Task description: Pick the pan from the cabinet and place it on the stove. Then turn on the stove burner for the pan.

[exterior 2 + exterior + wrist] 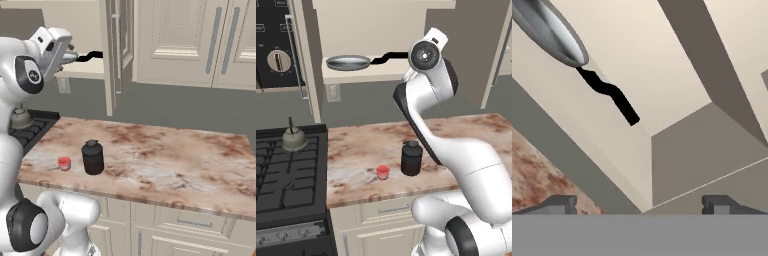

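Pan (348,62), shallow silver-grey metal with black handle (609,95), waits on the cream cabinet shelf (363,74).
My fingers (559,204) stand wide apart, empty; next I reach for the handle.

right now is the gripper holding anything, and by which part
Nothing is held. The gripper is open, short of the pan, whose black handle lies free on the cabinet shelf.

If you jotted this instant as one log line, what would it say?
phase: reaching for pan | gripper: open, empty, short of handle | pan: on cabinet shelf, untouched | stove: kettle on back grate
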Robot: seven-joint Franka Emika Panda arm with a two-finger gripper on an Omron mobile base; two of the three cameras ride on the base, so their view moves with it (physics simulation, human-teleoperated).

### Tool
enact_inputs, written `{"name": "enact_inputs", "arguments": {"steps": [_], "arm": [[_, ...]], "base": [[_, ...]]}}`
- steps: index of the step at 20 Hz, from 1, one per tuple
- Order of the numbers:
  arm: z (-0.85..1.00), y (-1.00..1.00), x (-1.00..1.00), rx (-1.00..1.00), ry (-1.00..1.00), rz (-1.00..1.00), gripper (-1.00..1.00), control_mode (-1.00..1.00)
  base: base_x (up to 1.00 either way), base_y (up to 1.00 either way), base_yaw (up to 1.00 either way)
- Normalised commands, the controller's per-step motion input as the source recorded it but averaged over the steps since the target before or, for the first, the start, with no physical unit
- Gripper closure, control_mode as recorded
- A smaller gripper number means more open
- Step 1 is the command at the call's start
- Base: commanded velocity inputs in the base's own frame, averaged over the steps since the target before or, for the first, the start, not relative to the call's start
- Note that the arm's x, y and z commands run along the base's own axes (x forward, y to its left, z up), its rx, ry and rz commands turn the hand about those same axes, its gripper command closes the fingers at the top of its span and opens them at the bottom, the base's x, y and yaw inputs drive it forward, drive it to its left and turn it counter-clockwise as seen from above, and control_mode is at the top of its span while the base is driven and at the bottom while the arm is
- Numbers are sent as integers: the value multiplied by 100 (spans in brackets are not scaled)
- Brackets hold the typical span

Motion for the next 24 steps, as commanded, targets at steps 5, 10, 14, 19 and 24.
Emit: {"name": "enact_inputs", "arguments": {"steps": [5, 10, 14, 19, 24], "arm": [[-20, -3, 39, -1, 1, 0, -100, -100], [-13, -11, 34, 0, 0, 0, -100, -100], [0, 0, 45, -2, 4, 0, -100, -100], [0, 0, 42, -1, 3, 0, -100, -100], [-2, 0, 39, -1, 4, 0, -100, -100]], "base": [[0, 0, 0], [0, 0, 0], [0, 0, 0], [0, 0, 0], [0, 0, 0]]}}
